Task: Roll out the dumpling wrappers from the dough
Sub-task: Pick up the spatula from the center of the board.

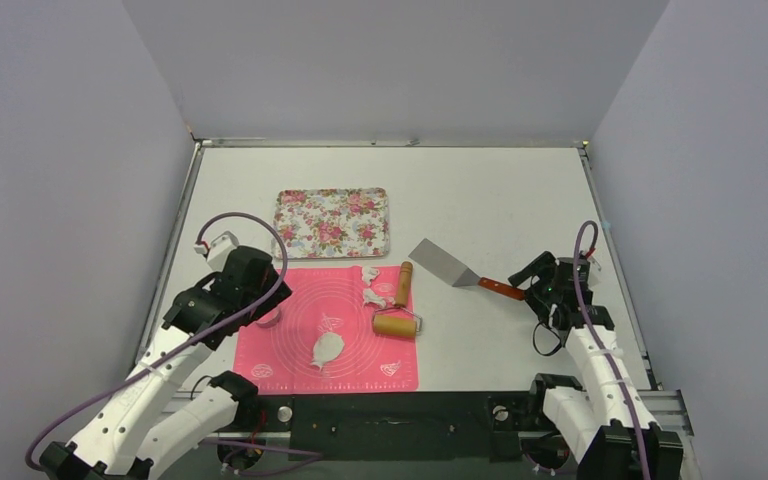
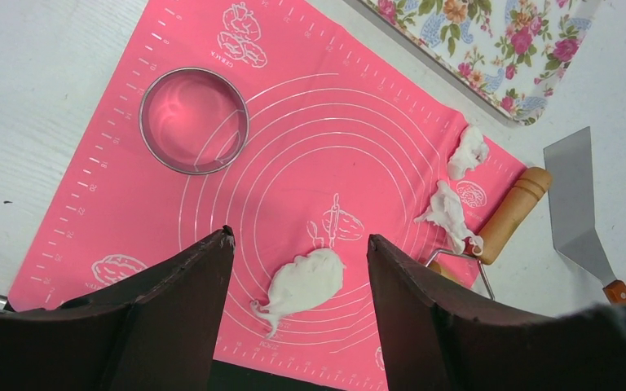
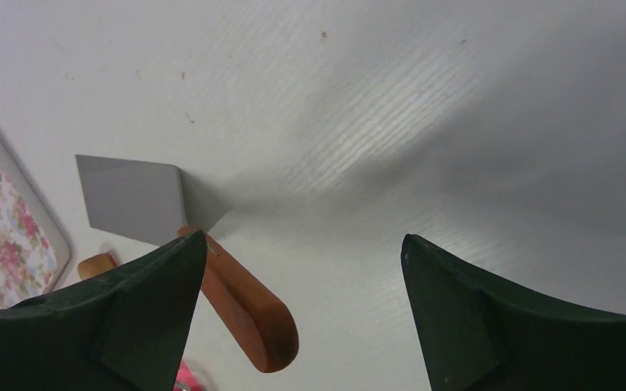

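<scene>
- Top external: fixed, high above the near edge, tilted down and forward over the whole surface (image 1: pixel 500 190). Farthest view.
- Left wrist: close and raised, looking down past the left tool (image 2: pixel 300 236) onto the pink mat (image 2: pixel 130 204). A corner of the floral tray (image 2: pixel 489 49) is at upper right and the spatula (image 2: pixel 575 204) at the right edge.
- Right wrist: nearest and lowest, looking past the right tool (image 3: pixel 303 236) across bare surface to the spatula. The tray's edge is at far left.
- Shared: spatula and tray appear in all three views; the mat appears in top external and left wrist.
</scene>
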Motion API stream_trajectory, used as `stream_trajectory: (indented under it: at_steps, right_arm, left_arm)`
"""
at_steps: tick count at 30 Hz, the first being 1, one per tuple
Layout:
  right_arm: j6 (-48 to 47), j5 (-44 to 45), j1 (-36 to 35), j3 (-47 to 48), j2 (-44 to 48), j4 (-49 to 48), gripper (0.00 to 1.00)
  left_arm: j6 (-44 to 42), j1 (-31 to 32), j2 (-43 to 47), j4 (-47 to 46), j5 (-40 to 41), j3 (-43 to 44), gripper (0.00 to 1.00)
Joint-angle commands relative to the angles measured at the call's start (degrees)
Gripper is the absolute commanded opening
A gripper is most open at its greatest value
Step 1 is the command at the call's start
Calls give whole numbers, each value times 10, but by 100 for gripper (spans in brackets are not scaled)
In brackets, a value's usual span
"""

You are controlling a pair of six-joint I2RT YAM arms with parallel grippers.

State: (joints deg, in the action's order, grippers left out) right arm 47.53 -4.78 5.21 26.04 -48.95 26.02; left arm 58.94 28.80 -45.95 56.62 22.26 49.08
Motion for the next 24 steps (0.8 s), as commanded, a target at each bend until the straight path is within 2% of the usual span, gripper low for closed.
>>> stream_trajectory:
  at_steps: [1, 7, 11, 17, 20, 24]
  right_arm:
    - [32, -67, -4, -17, -4, -101, 85]
    - [71, -67, -23, -45, -21, -162, 84]
    - [111, -43, -58, -54, -38, -210, 79]
    - [142, -1, -111, -54, -81, -253, 59]
    - [150, 30, -115, -61, -84, -276, 57]
    - [150, 46, -116, -66, -81, -276, 49]
  left_arm:
    - [9, -4, 11, 9, -5, -14, 59]
    - [10, -6, 8, -1, -23, -27, 59]
    - [8, -6, 7, -2, -29, -32, 59]
    - [9, -7, 13, 3, -37, -44, 59]
    - [9, -8, 21, 8, -39, -49, 59]
    - [9, -8, 30, 15, -43, -51, 59]
